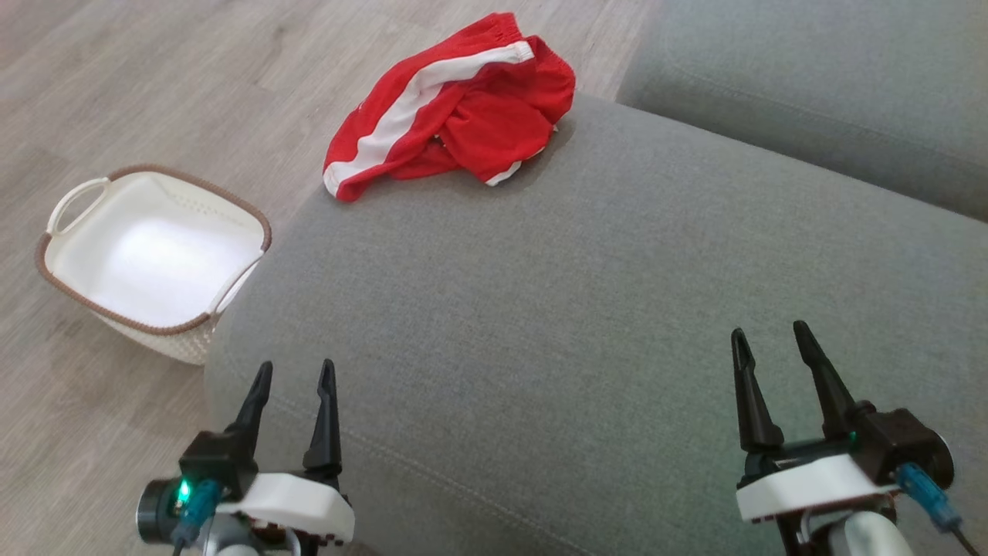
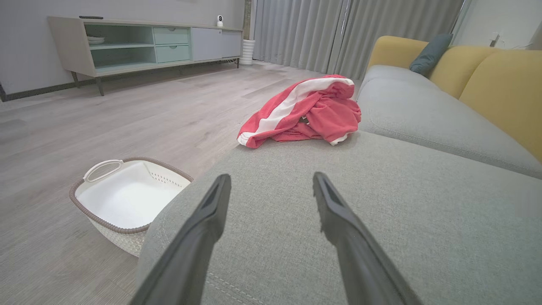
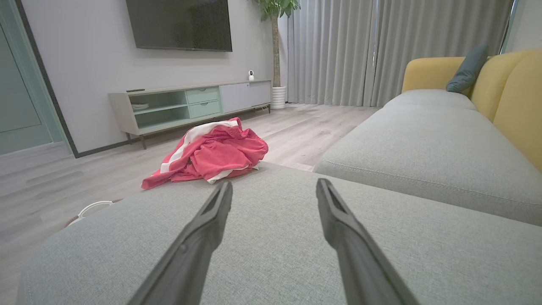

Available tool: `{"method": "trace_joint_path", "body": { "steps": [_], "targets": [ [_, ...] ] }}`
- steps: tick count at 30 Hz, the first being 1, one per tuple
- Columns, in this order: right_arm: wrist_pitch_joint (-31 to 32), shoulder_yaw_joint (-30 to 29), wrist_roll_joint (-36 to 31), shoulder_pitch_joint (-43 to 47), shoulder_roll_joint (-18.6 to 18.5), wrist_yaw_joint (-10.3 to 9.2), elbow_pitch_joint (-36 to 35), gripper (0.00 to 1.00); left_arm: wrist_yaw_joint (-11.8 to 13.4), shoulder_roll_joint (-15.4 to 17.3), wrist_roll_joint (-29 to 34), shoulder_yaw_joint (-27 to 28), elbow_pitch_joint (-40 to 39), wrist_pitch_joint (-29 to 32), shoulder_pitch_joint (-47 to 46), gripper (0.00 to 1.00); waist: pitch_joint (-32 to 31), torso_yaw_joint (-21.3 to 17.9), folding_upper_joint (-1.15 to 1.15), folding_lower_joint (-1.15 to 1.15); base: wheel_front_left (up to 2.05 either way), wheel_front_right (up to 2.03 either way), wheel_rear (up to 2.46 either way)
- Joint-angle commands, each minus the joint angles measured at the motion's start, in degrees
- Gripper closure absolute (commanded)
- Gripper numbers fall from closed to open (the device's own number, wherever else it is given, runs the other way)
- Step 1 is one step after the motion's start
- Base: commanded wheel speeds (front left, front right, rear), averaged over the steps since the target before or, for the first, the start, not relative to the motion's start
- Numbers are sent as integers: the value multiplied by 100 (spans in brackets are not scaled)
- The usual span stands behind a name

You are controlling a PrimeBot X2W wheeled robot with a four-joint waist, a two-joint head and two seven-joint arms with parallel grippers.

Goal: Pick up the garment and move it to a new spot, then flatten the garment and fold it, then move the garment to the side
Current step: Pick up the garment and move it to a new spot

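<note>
Garment (image 1: 451,108) heaped at cushion (image 1: 540,309) edge, basket (image 1: 154,255) on floor alongside — left gripper (image 1: 297,364), right gripper (image 1: 770,329) open, empty

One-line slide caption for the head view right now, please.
Open, empty left claw and right claw over the grey cushion; crumpled red garment at its far edge, white basket on the floor.

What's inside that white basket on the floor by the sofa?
Nothing that I can see: the basket shows a bare white bottom. Its corner nearest the grey sofa cushion is covered by the cushion's edge, so that bit is unknown.
</note>
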Motion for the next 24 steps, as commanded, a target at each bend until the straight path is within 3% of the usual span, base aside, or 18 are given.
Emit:
{"method": "trace_joint_path", "body": {
  "steps": [1,12,18,24],
  "targets": [
    [-62,157,-12,-316,-48,43,-221,0,7,18,51,229,-240,-70,-257,0,42,-6,0,0,0,0,0],
    [-62,67,-305,-571,-48,43,-479,0,-45,312,112,955,-542,-70,-923,0,719,-554,0,0,0,0,0],
    [-62,37,-543,-858,-48,43,-659,0,-288,852,239,1228,-381,-70,-2276,0,1330,-1011,0,0,0,0,0],
    [-62,108,-721,-1223,-48,43,-861,0,-647,1587,367,1190,478,221,-3897,0,1986,-1500,0,0,0,0,0]
  ]
}}
